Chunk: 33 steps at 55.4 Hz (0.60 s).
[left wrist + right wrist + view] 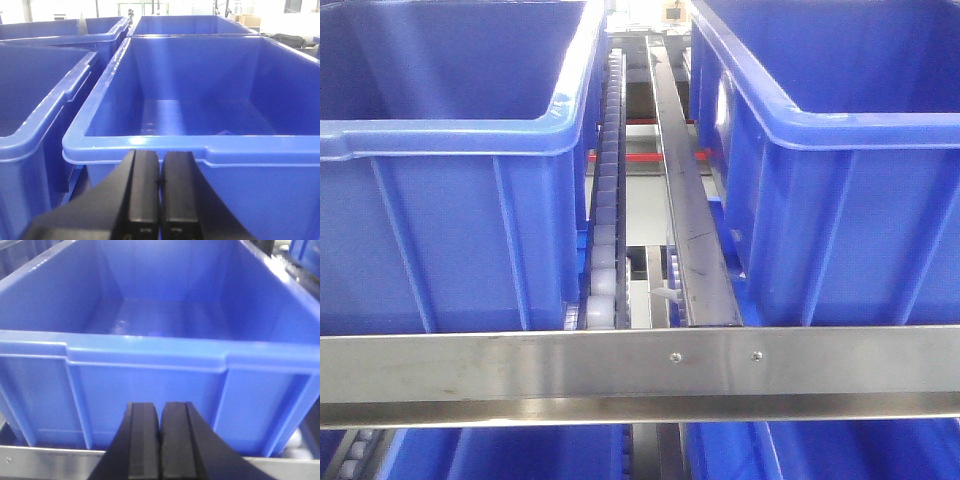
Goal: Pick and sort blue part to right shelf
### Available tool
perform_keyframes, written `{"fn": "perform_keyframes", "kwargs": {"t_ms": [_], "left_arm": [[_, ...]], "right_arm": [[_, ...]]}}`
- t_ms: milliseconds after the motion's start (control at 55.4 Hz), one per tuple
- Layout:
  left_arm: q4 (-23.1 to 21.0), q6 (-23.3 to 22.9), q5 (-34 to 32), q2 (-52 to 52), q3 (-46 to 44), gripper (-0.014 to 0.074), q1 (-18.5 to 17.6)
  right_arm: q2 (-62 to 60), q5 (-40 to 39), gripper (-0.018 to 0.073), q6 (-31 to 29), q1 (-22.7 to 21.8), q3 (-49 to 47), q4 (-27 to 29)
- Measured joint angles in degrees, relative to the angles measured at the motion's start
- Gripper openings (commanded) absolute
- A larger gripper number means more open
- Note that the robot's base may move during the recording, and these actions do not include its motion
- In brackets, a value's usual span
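The right shelf is a steel rack with a flat front rail (pixel 620 375) and a grey roller track (pixel 605 200). Two large open blue crates stand on it, left (pixel 440 200) and right (pixel 850 180). My left gripper (pixel 160 172) is shut and empty, just before the near rim of a crate (pixel 150 147). My right gripper (pixel 160 425) is shut and empty, facing a crate's front wall (pixel 150 375) above the rail (pixel 40 457). No clear blue part shows. A small speck (pixel 156 333) lies on this crate's floor; I cannot tell what it is.
More blue crates stand to the left (pixel 40 100) and behind (pixel 190 25) in the left wrist view. A dark steel divider bar (pixel 685 210) runs between the two crates. A lower level with more blue crates (pixel 520 455) shows under the rail.
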Motion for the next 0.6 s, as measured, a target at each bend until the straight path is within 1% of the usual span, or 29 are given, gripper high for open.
{"fn": "perform_keyframes", "kwargs": {"t_ms": [108, 289, 595], "left_arm": [[0.00, 0.00, 0.00, 0.00, 0.00, 0.0124, 0.00], [0.00, 0.00, -0.41, 0.00, 0.00, 0.0124, 0.00], [0.00, 0.00, -0.11, 0.00, 0.00, 0.0124, 0.00]], "right_arm": [[-0.10, -0.43, 0.0043, 0.00, -0.30, 0.09, 0.73], [-2.36, -0.52, 0.0043, 0.00, -0.30, 0.09, 0.73], [-2.48, 0.02, 0.0043, 0.00, -0.37, 0.09, 0.73]]}}
